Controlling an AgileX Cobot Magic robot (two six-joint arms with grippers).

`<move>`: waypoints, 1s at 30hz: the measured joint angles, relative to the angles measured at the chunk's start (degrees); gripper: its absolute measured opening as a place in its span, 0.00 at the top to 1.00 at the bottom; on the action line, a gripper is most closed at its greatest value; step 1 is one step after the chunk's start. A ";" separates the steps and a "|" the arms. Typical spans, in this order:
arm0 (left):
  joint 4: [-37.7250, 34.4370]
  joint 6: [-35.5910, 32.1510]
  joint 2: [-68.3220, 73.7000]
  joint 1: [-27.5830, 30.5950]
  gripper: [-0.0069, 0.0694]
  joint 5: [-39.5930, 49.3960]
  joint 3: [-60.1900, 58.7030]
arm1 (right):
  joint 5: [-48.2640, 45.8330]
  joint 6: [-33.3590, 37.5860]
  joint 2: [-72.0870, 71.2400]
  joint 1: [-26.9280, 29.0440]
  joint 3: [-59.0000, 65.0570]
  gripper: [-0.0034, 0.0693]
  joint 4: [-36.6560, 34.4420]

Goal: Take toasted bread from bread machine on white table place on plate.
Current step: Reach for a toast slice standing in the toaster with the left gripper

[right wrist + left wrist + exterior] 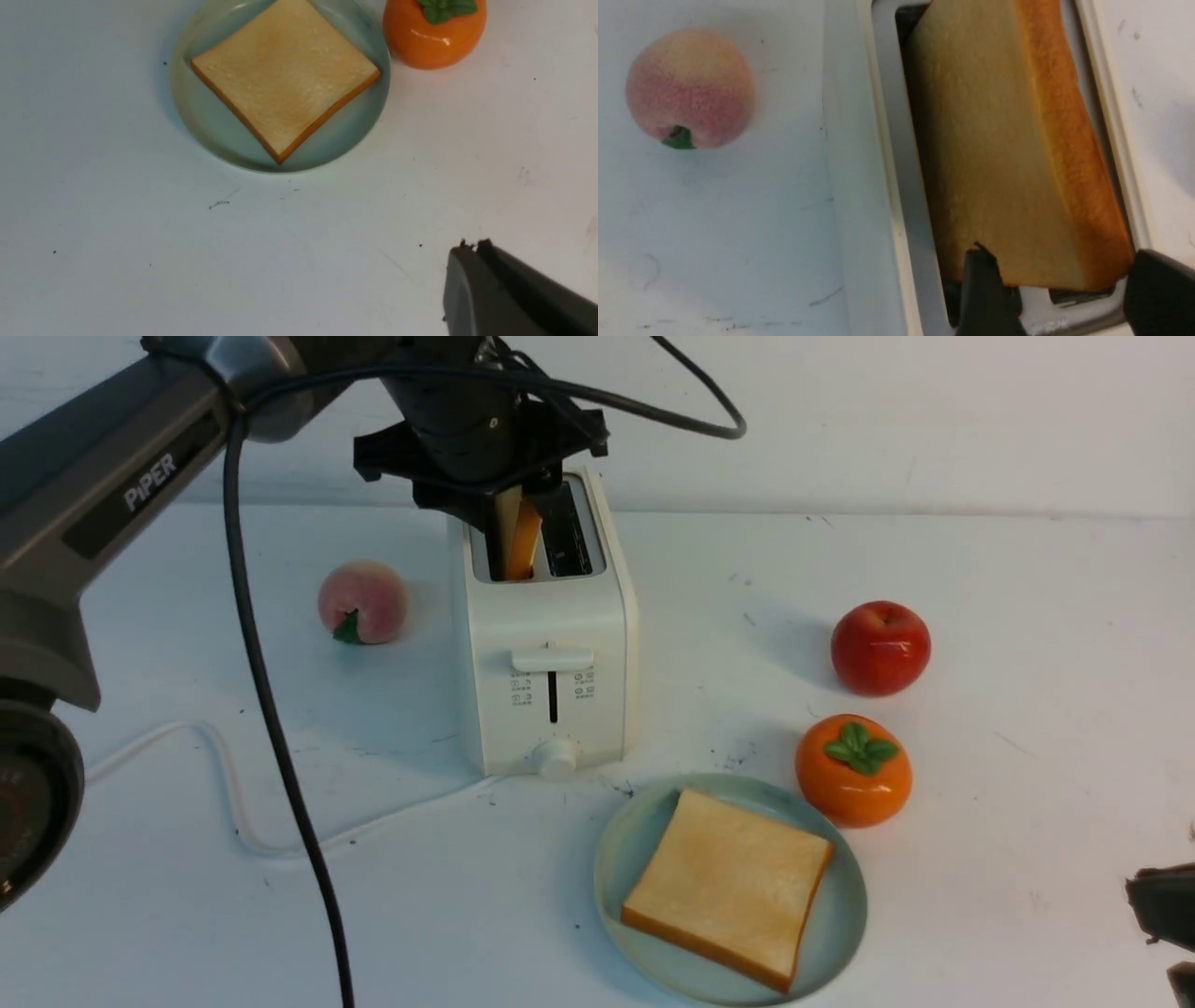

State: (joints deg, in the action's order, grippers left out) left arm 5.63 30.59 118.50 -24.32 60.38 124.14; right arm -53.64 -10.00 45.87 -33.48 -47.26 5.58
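Front view: one slice of toasted bread (728, 887) lies flat on the mint-green plate (840, 938), so half the job looks done. A second slice (518, 537) stands tilted in the left slot of the white toaster (551, 644), with its top poking out. The left claw (1059, 261) hangs over it, jaws spread either side of its corner and not visibly pinching. The right claw (472, 245) is closed and empty, high over bare counter (1027, 616) near the plate. Likely left to do: grip the slice, lift it clear of the slot rim and carry it to the plate. That path looks open. A persimmon (853, 770) sits just beside the plate's far rim, with an apple (880, 647) behind it. A peach (362, 602) sits left of the toaster.
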 joint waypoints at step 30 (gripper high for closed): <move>3.43 0.00 -1.68 -0.23 0.39 -1.06 1.78 | 0.00 0.00 0.00 0.00 0.00 0.95 -0.42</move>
State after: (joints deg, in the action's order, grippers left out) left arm 9.05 30.59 116.82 -24.54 59.33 125.92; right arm -53.64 -10.00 45.87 -33.48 -47.26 5.16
